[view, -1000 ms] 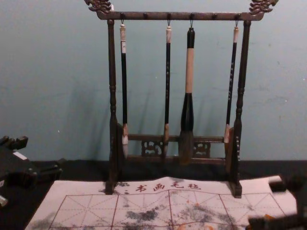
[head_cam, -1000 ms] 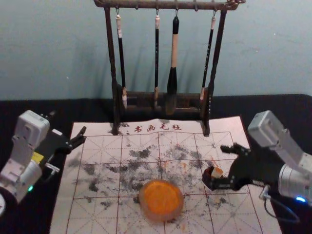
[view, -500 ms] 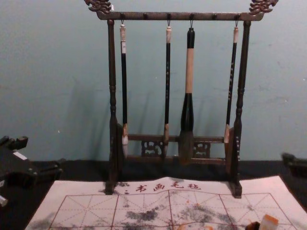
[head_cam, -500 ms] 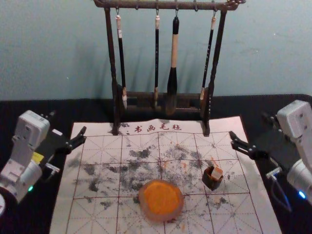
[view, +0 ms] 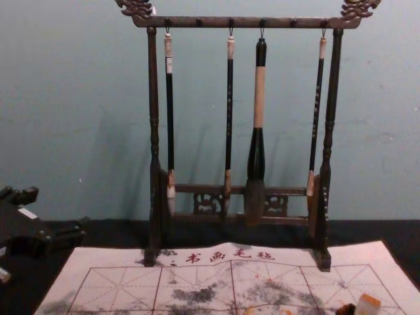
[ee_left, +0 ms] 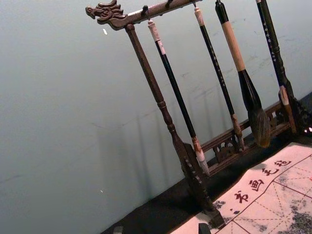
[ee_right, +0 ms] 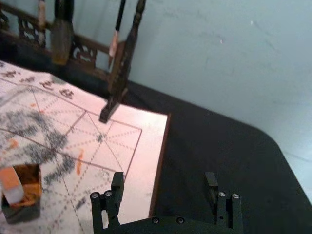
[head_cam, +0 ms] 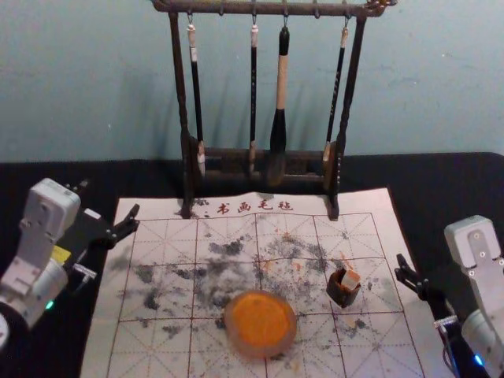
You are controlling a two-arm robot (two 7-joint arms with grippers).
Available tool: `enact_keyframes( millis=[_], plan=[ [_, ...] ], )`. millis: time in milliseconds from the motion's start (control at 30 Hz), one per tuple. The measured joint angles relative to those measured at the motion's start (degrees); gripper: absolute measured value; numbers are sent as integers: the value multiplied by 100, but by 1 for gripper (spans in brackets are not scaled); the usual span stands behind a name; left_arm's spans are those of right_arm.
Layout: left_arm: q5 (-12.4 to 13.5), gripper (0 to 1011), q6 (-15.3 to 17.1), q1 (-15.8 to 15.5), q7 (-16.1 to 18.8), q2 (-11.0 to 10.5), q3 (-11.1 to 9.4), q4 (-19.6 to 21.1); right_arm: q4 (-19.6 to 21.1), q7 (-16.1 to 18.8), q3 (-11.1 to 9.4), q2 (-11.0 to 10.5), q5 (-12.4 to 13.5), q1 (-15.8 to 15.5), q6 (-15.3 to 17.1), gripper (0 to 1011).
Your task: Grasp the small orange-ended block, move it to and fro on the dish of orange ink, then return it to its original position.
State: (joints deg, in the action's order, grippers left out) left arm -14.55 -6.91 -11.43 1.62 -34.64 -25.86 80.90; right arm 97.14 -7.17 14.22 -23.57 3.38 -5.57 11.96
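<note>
The small orange-ended block (head_cam: 350, 279) leans in a small dark square holder (head_cam: 342, 296), right of the dish of orange ink (head_cam: 261, 324) on the mat. At the mat's right edge is my right gripper (head_cam: 412, 278), apart from block and holder. In the right wrist view, the right gripper (ee_right: 164, 176) is open with nothing between its fingers, and the block (ee_right: 12, 185) rests tilted in its holder. My left gripper (head_cam: 110, 198) stays parked open beside the mat's far left corner; the left wrist view shows the tips of the left gripper (ee_left: 161, 229) apart.
A dark wooden rack (head_cam: 260, 154) with several hanging brushes stands across the mat's far edge. The ink-stained paper mat (head_cam: 161, 346) has a printed red grid and lies on a black table (head_cam: 465, 177).
My right gripper moved away from the block, which stays in the holder. It drew back to the right, then came nearer the table's front. The left arm is still.
</note>
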Motion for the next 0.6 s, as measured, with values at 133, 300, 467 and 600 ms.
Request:
enact_keyframes(
  millis=[133, 300, 467, 600],
  plan=[
    [0, 1001, 0, 0, 0, 0, 0, 0, -18, -5, -11, 12, -2, -8, 12, 1000],
    [0, 1001, 0, 0, 0, 0, 0, 0, -2, 0, -2, -2, -2, -1, 5, 1000],
    [0, 1001, 0, 0, 0, 0, 0, 0, 9, 5, 5, -12, -2, 5, -1, 1000],
    [0, 1001, 0, 0, 0, 0, 0, 0, 16, 7, 8, -16, -1, 8, -6, 1000]
  ],
)
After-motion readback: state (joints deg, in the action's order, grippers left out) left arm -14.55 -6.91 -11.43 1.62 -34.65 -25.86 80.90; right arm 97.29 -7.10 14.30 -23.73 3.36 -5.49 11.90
